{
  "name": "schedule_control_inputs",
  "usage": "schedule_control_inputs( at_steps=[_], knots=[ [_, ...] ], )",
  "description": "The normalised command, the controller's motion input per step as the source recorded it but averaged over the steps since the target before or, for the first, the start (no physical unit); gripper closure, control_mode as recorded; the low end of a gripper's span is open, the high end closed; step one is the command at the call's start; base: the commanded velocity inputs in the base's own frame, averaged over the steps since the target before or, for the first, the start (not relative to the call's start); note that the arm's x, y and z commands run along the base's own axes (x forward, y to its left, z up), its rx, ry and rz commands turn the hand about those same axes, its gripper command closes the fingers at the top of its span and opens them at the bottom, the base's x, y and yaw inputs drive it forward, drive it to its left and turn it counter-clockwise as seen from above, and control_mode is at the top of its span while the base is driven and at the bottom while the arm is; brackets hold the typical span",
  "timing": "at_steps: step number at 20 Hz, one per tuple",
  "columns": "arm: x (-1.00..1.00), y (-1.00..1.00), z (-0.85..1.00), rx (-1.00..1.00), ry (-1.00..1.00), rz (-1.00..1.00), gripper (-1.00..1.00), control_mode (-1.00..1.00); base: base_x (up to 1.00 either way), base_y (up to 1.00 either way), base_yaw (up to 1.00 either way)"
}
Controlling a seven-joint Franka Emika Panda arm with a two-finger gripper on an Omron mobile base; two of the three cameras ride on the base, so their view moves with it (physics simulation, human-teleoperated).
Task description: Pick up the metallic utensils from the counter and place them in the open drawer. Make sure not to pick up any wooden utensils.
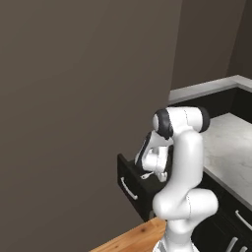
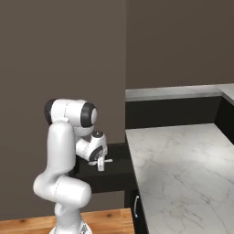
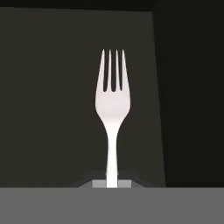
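Marbled grey-white stone forms the counter (image 2: pixel 183 169), whose visible surface in both base views carries no utensils; its near left corner meets the black cabinetry. Beside that corner, the open drawer (image 1: pixel 129 184) stands pulled out from the black base, its flat front with the curved silver handle facing the wall side.

Next in size, the white arm is folded down, with its wrist over the drawer cavity. The gripper (image 2: pixel 101 163) hangs just above the drawer's interior, near the edge closest to the counter.

Smallest item: the fork (image 3: pixel 112 100), one of the metallic utensils. In the hand view its handle runs down between the fingertips, tines pointing away, against the dark drawer floor. The fingers are clamped together on the lower end of the handle. The right base view shows a pale sliver at the gripper, consistent with the fork.

Assessment: the step in hand is placement, with the fork carried over the drawer and not yet released. Whether the tines touch the drawer floor cannot be told. The next move calls for parting the fingers so the fork drops inside the drawer walls, then lifting the hand straight clear.
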Motion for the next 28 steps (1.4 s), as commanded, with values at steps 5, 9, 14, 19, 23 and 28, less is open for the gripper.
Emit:
schedule_control_inputs(
  at_steps=[5, 9, 14, 19, 23, 28],
  knots=[
    [-0.15, 0.42, -0.52, 0.00, 0.01, 0.05, -1.00, -1.00, 0.00, 0.00, 0.00],
    [-0.32, 0.56, -0.14, 0.00, 0.01, 0.02, -1.00, -1.00, 0.00, 0.00, 0.00],
    [-0.13, 0.36, 0.20, 0.00, 0.01, 0.00, -1.00, -1.00, 0.00, 0.00, 0.00],
    [0.00, 0.13, 0.98, -0.06, 0.06, 0.00, -1.00, -1.00, 0.00, 0.00, 0.00],
    [-0.01, 0.04, 1.00, -0.06, 0.08, 0.00, -1.00, -1.00, 0.00, 0.00, 0.00],
    [-0.24, 0.00, 1.00, -0.05, 0.09, 0.00, -1.00, -1.00, 0.00, 0.00, 0.00]
  ],
)
